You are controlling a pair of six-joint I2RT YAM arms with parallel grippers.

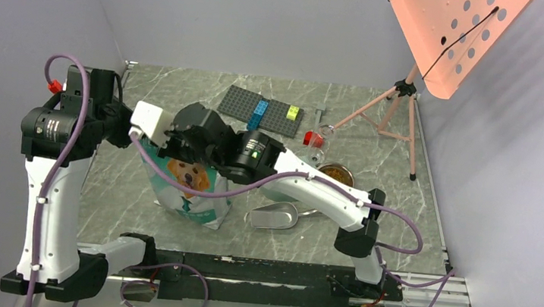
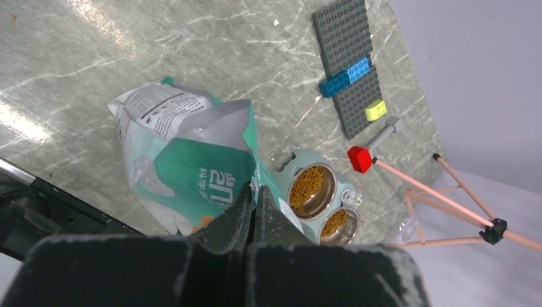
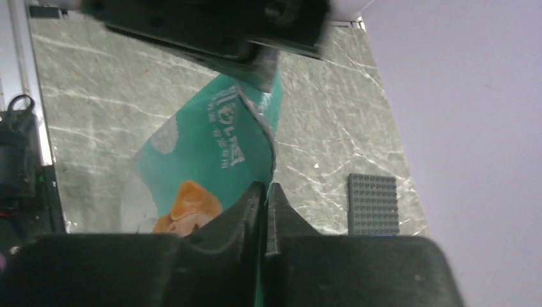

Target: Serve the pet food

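The pet food (image 2: pixel 310 185) in view is orange-brown kibble lying in both steel cups of the grey-green twin-bowl dish (image 2: pixel 299 158), which sits right of the middle of the bench (image 1: pixel 184 91). Any more of it would be inside the teal-and-white pouch (image 1: pixel 191 185), where no view reaches. That pouch stands left of the middle, toward the near edge, with its torn mouth up. A metal scoop (image 1: pixel 274 216) lies flat just right of it, apart from the dish. The left jaws are fully closed, pinching the pouch's rim at its top. The right jaws are drawn to a thin slit with another part of the rim running into it, so they appear to nip the film too, though I cannot tell how firmly. The kibble looks dry, light and loose, so it should pour, roll and skitter rather than be picked up. It has to be moved through its pouch or with the scoop. The pouch film looks thin, soft and slick, and the bag could crumple, slip or tip. The best hold is therefore high on the rim, one grip each side, to spread the mouth. The scoop is stiff and best taken by its handle.
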